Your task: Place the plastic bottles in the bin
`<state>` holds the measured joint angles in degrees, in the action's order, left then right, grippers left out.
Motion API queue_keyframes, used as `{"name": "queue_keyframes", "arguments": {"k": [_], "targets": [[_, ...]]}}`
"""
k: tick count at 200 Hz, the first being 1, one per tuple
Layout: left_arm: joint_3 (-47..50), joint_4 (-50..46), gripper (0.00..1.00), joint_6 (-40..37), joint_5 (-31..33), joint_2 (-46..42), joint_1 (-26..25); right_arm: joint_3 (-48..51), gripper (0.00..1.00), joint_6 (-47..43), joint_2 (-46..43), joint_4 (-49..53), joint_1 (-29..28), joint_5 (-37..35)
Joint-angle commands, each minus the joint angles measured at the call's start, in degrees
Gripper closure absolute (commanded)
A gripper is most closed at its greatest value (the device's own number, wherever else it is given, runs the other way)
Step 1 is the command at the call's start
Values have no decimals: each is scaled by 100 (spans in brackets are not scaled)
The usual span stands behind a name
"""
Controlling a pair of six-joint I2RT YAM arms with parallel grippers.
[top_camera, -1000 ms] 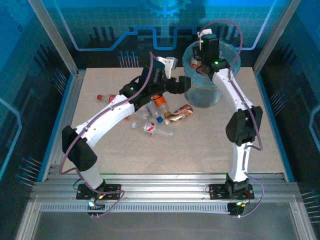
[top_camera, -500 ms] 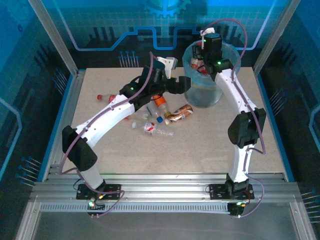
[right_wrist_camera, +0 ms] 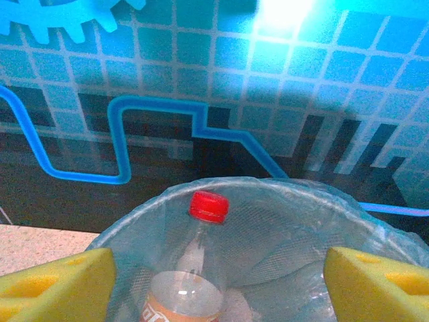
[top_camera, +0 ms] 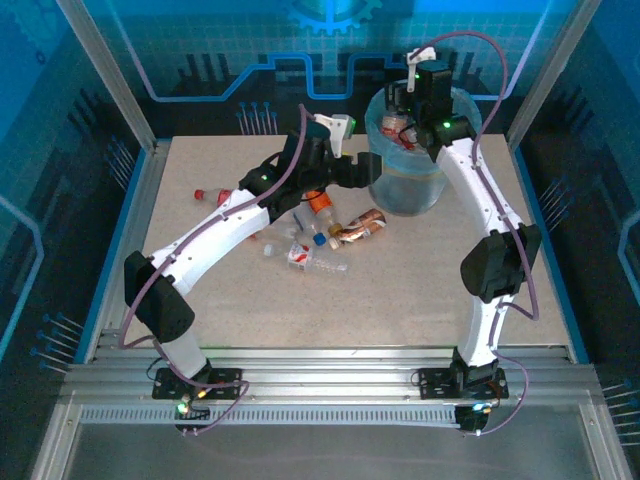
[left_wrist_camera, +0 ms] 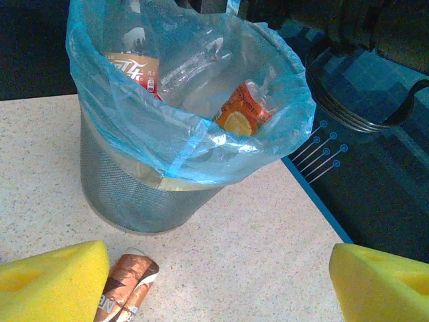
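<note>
From above, your bin (top_camera: 405, 190) stands at the far right of the table (top_camera: 240, 300), with the right gripper (top_camera: 400, 112) hanging over its mouth. Your left gripper (top_camera: 352, 172) sits just beside the bin's wall, above a cluster of loose bottles (top_camera: 318, 245). Their labels are too small to read from here.

On the left wrist camera your yellow pads (left_wrist_camera: 50, 282) stand wide apart with nothing between them. A brown-label bottle (left_wrist_camera: 127, 287) lies on the table just beside the pad at the picture's left, its white capitals cut off. Inside the blue bag (left_wrist_camera: 201, 144) you have a bottle whose brown label carries white script you cannot make out, and a crumpled orange label (left_wrist_camera: 240, 113).

On the right wrist camera the jaws are spread wide and grip nothing. A red-capped bottle (right_wrist_camera: 198, 268) stands upright in the bin below them, its label writing blurred.
</note>
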<state>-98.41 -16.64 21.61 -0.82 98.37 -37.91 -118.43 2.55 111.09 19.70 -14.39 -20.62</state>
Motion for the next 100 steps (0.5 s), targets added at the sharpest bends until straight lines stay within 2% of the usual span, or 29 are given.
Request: {"name": "queue_keyframes", "arguments": {"k": [1, 100], "targets": [[-3, -84, 14, 109, 106, -114, -46, -278, 17, 115, -140, 141, -10, 235], [129, -163, 13, 89, 321, -669, -41, -936, 8, -16, -374, 717, -494, 543]]}}
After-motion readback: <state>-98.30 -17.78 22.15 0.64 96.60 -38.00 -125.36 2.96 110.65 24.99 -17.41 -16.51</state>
